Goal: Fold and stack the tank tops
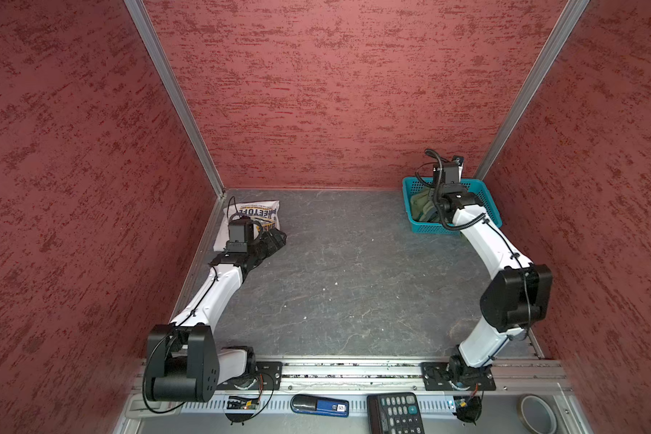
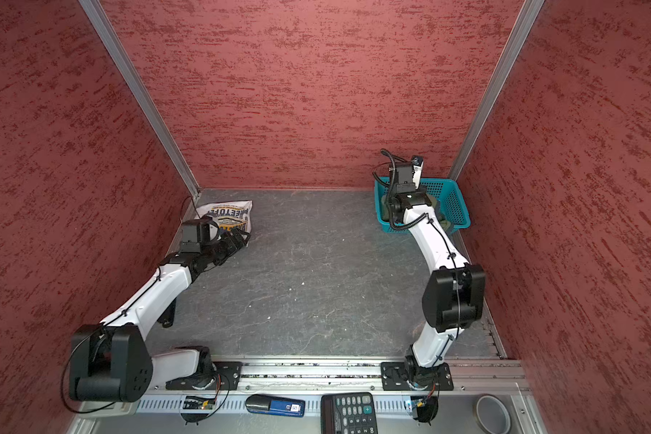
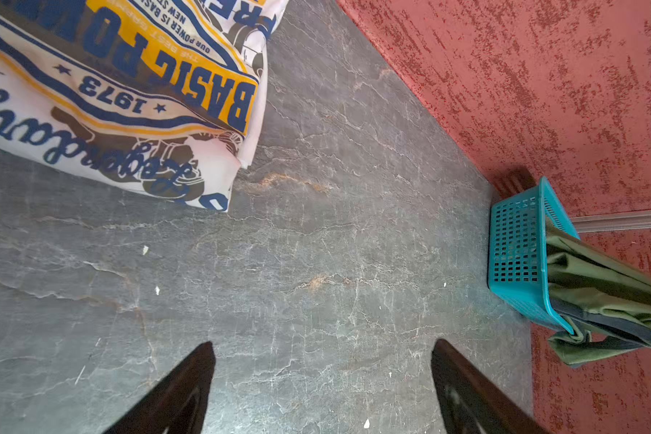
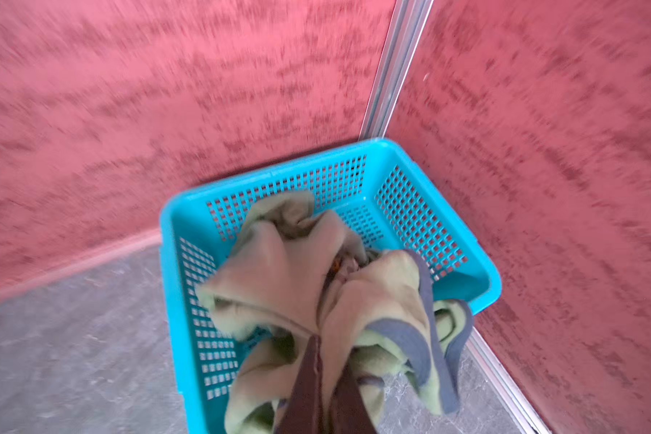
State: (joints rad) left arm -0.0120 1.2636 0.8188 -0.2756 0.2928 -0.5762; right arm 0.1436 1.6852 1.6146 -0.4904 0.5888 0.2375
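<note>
1. While the right pincer (image 4: 318, 351) is clenched on the olive tank top (image 4: 279, 270), most of this cloth hangs into the teal basket (image 4: 433, 169) under it.
2. The left pincer (image 3: 322, 349) is released over bare desk (image 3: 316, 244), and the folded white tank top (image 3: 110, 94) lies just beside it, not touched.
3. Close behind the basket stand the red walls (image 4: 166, 94) of the corner.

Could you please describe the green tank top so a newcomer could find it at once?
In the far right corner of the grey table stands a teal perforated plastic basket. The crumpled olive green cloth tank top with grey trim spills from it, pinched by the right gripper; the white printed tank top lies far left.
</note>
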